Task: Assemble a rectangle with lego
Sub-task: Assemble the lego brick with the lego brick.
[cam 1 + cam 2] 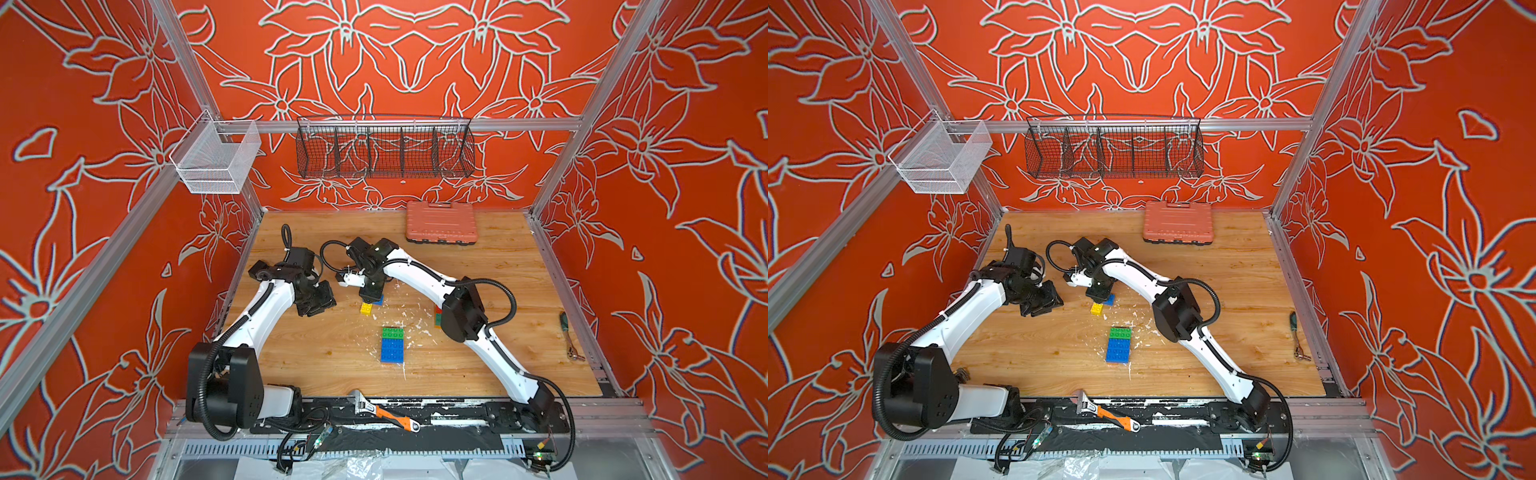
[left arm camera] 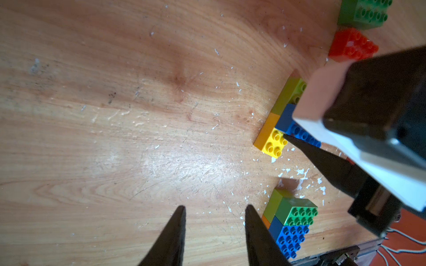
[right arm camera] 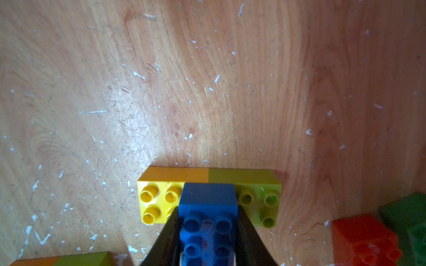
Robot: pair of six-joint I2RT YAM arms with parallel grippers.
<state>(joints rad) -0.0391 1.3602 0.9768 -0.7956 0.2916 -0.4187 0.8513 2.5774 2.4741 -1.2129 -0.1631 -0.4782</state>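
One blue brick (image 3: 208, 221), pinched — lime brick (image 3: 260, 200) part-hidden

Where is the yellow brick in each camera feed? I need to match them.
In a top view: yellow brick, mid-table, by the right hand.
In a top view: same spot.
Left wrist: touching the lime brick's end.
Right wrist: beside the gripped blue brick.
Shared landmark: blue brick in all four.

The left arm (image 1: 266, 309) was bent at the elbow. The left gripper (image 2: 215, 207) hung with its fingers apart, gripping nothing. The right arm (image 1: 417, 277) reached inward with the wrist pointed down. The right gripper (image 3: 208, 208) was clamped on a blue brick (image 3: 207, 195).
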